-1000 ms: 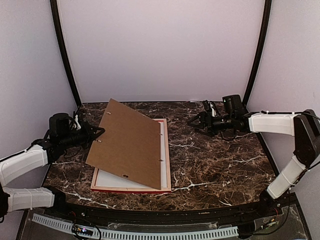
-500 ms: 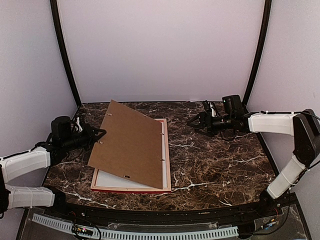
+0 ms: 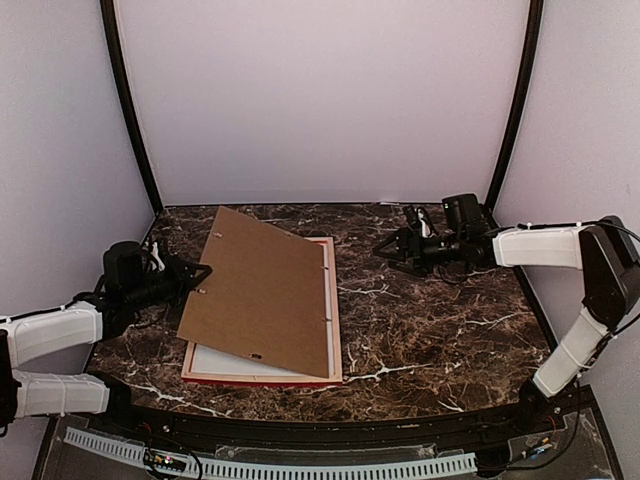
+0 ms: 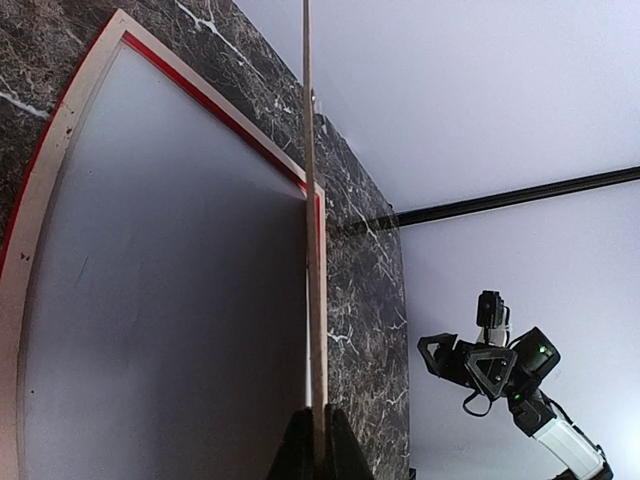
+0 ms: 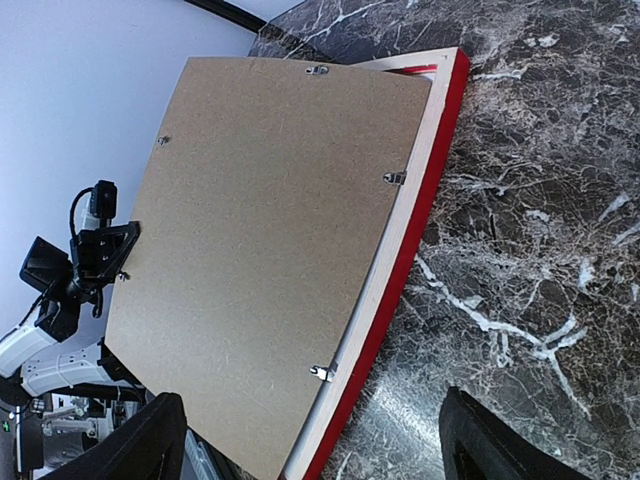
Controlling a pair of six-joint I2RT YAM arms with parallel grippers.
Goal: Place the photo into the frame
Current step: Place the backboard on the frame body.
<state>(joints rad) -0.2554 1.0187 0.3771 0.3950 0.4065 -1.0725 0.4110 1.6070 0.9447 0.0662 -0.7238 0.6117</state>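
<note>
The frame (image 3: 336, 335) lies face down on the table, with pale wood rails and a red outer edge; it also shows in the right wrist view (image 5: 425, 215). A white sheet (image 3: 225, 358) lies inside it; no picture shows on it. My left gripper (image 3: 203, 270) is shut on the left edge of a brown backing board (image 3: 265, 290). It holds that edge raised while the right edge rests on the frame. The left wrist view shows the board edge-on (image 4: 307, 200) between my fingertips (image 4: 318, 445). My right gripper (image 3: 385, 247) is open and empty above the table, right of the frame.
Dark marble table (image 3: 430, 320) with white walls behind and at both sides. Small metal clips (image 5: 320, 372) sit along the board's edges. A black curved post (image 3: 128, 110) stands at each back corner.
My left gripper has moved down and slightly toward me with the board's edge, so the board tilts less steeply. My right gripper has barely moved.
</note>
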